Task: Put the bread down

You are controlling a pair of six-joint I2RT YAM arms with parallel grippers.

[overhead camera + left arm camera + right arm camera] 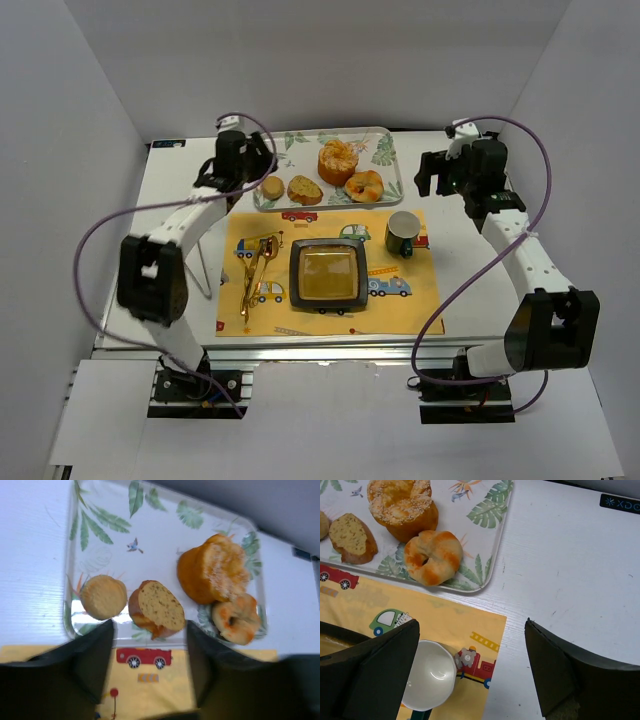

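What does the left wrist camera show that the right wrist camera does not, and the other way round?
Only the left wrist view shows the small round bun whole, at the tray's left end. Only the right wrist view shows the cup, standing on the placemat. Both show the bread, the donut and the toast slice on the tray.

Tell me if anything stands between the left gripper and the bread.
The toast slice lies right ahead of the open left gripper; the bread sits beyond it to the right, the donut against its near side. Nothing covers it from above.
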